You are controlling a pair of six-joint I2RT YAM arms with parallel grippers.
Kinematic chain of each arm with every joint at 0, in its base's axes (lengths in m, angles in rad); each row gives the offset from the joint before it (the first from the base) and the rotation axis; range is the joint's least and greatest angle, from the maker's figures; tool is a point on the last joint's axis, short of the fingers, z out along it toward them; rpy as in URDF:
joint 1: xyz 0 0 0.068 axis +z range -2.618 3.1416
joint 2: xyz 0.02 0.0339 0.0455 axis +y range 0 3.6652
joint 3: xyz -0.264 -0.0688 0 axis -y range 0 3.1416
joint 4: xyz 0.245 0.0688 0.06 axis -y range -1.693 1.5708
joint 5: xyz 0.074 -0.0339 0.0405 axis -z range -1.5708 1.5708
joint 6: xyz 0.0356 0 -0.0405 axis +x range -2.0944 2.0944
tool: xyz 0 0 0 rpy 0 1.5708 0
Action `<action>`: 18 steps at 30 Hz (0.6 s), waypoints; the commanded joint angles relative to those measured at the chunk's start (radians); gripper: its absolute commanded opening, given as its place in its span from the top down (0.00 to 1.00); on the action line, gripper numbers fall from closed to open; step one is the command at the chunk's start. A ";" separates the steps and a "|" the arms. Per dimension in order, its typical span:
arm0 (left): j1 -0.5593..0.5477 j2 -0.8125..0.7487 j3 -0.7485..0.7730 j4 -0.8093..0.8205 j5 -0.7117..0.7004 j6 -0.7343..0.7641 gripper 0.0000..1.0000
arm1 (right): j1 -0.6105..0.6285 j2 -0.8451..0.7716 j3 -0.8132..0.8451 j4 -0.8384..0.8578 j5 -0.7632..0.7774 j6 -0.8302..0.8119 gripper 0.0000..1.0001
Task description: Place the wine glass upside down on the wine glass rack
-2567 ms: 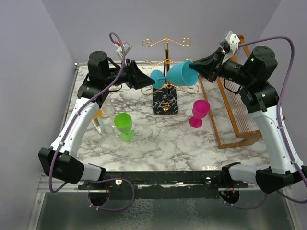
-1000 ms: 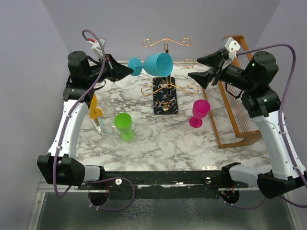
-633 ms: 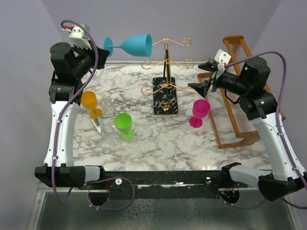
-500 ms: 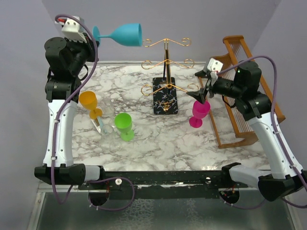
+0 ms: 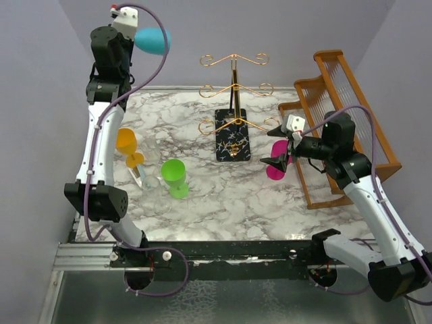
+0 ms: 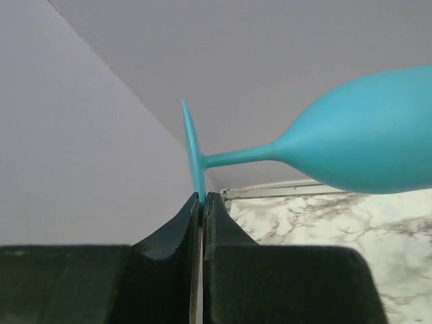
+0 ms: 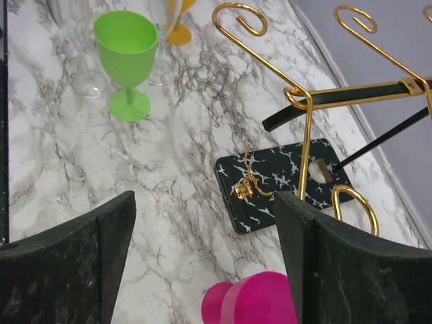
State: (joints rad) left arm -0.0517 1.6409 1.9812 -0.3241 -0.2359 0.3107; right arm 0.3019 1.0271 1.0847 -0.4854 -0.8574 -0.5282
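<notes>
Overhead, the wine glass [image 5: 154, 40] hangs high at the rear left, well above the table [image 5: 202, 202] and well apart from the wine glass rack [image 5: 233, 88]. It lies on its side with the stem level and the bowl pointing toward the rack, so it is neither upright nor inverted. The left gripper [image 5: 132, 35] is closed on it. In the left wrist view, the thin edge of the foot is pinched between the two fingers [image 6: 172, 233], which all but meet.

Holding the foot leaves the stem and bowl free. This is probably deliberate, since the stem has to slide between the rack's curled arms with the foot resting above them. A turn of the wrist to bring the bowl down appears necessary first. The grip on so thin an edge looks slight, so the glass may tip or slip.

The right gripper [image 5: 278, 160] is well above the table, to the right of the rack's base, with its jaws spread wide and gripping nothing. A magenta glass [image 7: 260, 300] stands just below and between its fingers; whether they touch cannot be told. A green glass [image 5: 174, 174] and an orange glass [image 5: 127, 143] stand at the left and a wooden rack [image 5: 337, 115] at the right. None of them plays a part in this step.
</notes>
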 commanded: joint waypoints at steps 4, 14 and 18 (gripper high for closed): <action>-0.084 0.126 0.019 0.206 -0.182 0.433 1.00 | 0.002 -0.057 -0.092 0.109 -0.066 0.020 0.17; -0.159 0.276 0.010 0.361 -0.012 0.816 1.00 | 0.002 -0.061 -0.121 0.138 -0.052 0.022 0.17; -0.184 0.337 0.036 0.405 0.041 0.927 1.00 | 0.000 -0.063 -0.127 0.141 -0.040 0.014 0.17</action>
State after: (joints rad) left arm -0.2184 1.9366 1.9873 -0.0303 -0.2813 1.0649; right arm 0.3019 0.9752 0.9688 -0.3870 -0.8921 -0.5171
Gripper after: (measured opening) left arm 0.019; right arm 0.824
